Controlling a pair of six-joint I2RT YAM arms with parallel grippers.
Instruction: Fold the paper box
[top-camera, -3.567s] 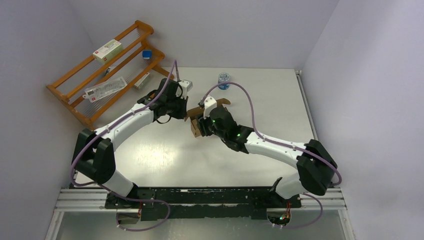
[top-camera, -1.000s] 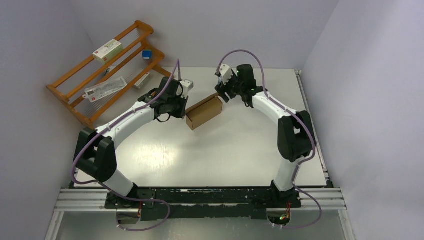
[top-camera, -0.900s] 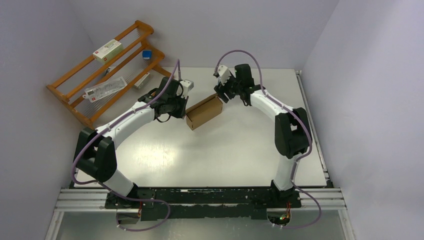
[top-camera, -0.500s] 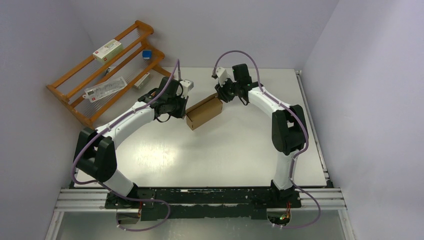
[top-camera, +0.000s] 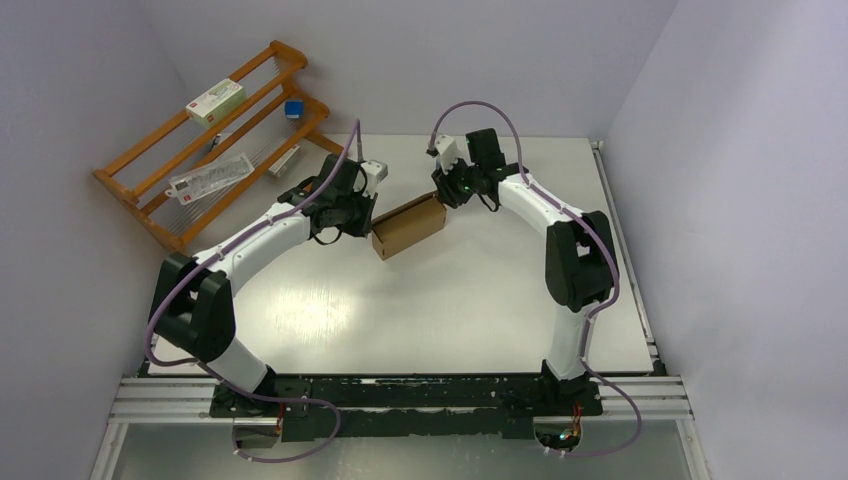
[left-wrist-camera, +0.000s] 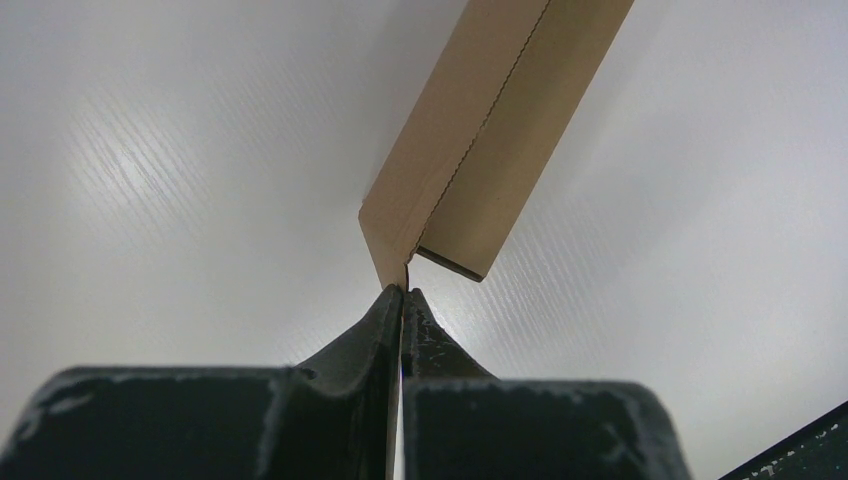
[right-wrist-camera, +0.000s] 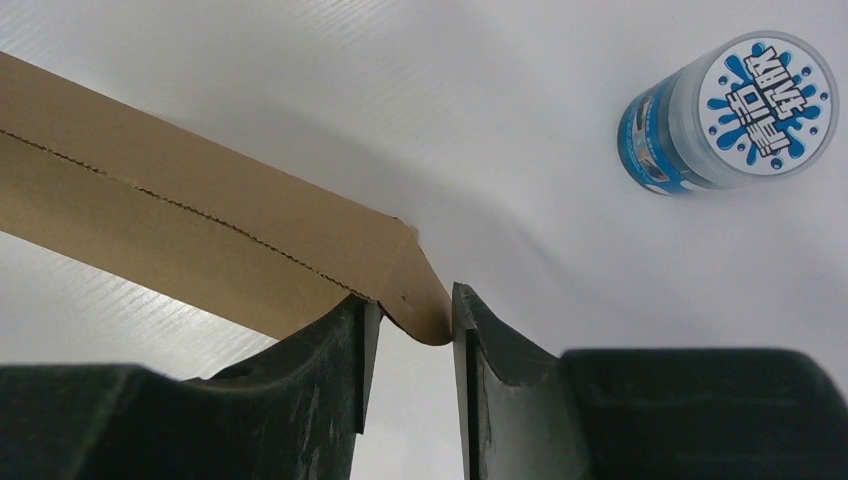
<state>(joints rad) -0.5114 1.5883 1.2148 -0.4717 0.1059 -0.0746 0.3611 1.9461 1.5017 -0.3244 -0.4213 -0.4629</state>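
Observation:
The paper box (top-camera: 408, 226) is a partly folded brown cardboard box lying on the white table, slanting from near left to far right. My left gripper (top-camera: 367, 221) is at its near-left end. In the left wrist view the box (left-wrist-camera: 480, 130) ends in a thin flap, and the gripper (left-wrist-camera: 403, 292) is shut on it. My right gripper (top-camera: 441, 192) is at the far-right end. In the right wrist view the box (right-wrist-camera: 150, 230) has a rounded end flap whose corner sits between the jaws of the open gripper (right-wrist-camera: 410, 305), against the right finger (right-wrist-camera: 475, 325).
A blue-and-white capped bottle (right-wrist-camera: 735, 110) stands on the table just beyond the box's far end. A wooden rack (top-camera: 130, 182) with white cartons (top-camera: 215, 100) and packets stands at the back left.
The right arm left its place over the half-open box and swung to the far-right end; the box is still not closed. In the last second it edged closer. The left gripper held still.

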